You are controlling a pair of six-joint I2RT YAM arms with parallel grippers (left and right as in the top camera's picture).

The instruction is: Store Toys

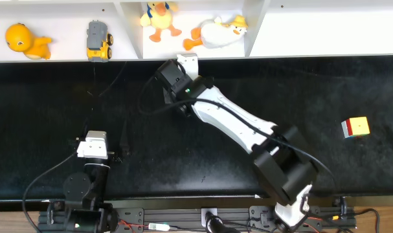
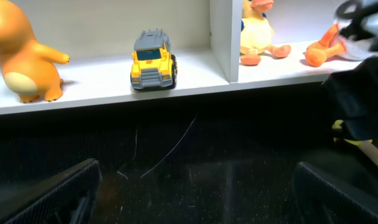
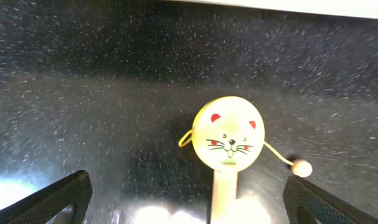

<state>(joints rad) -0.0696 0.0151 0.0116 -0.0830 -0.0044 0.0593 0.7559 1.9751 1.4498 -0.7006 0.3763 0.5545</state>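
Facing shelf (image 1: 313, 32), left gripper (image 2: 196, 166): fingers apart, table (image 1: 54, 97) 8 o'clock
Right gripper (image 3: 185, 179): fingers apart, 12 o'clock near shelf, over cat-face rattle (image 3: 229, 142) lying on table
Cube (image 1: 355, 127): table 3 o'clock

- Upper left of your top view: orange figure (image 1: 26, 40), cream belly.
- Next to it, the truck (image 1: 99, 40) is yellow with a grey roof.
- Duck plush (image 1: 160, 19): yellow, orange feet.
- Goose plush (image 1: 215, 32): white, orange feet, yellow hat.
- At your right edge, the cube (image 1: 355, 127) is yellow and red.
- Rattle drum (image 3: 228, 140): pale yellow, red-eared cat face.
- Table (image 3: 83, 74): black, pale speckles.
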